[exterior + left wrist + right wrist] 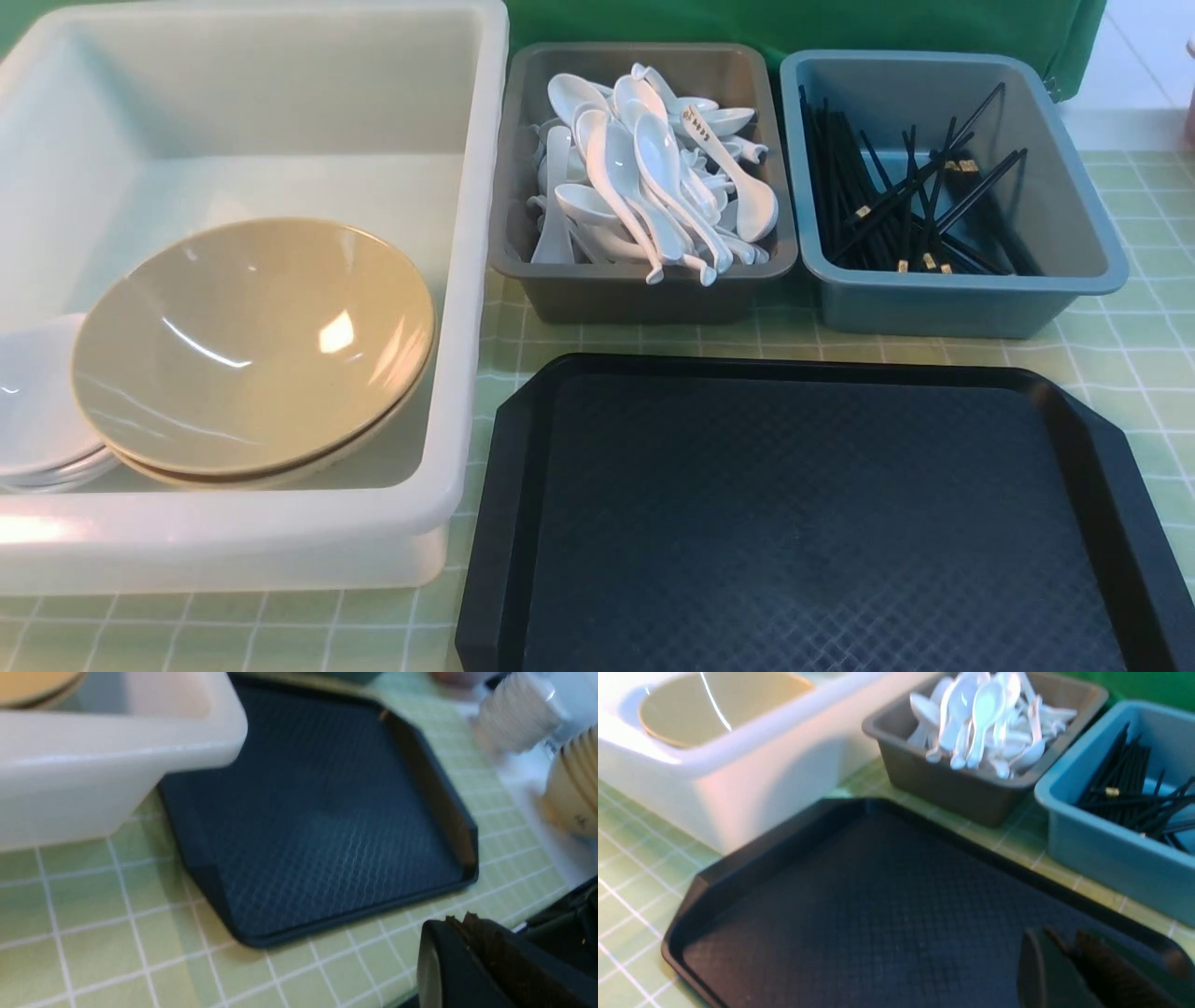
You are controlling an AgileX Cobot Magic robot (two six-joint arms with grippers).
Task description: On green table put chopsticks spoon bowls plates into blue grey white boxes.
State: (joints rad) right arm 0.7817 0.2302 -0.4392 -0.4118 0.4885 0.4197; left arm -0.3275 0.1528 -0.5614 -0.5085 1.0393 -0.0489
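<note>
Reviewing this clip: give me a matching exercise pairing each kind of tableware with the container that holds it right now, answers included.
Things:
1. glossy tan-beige shallow bowls
2. white ceramic soup spoon with dark blue writing on its handle
3. thin black chopsticks
4. small glossy white plates

Places:
A. dull blue plastic tub
B. large translucent white plastic tub, holding things partly tucked under the bowls
C. dark grey plastic tub, holding a pile of plain white spoons
D. large translucent white plastic tub, holding stacked things

Pairs: 1-D, 2-C, 3-A, 4-B
</note>
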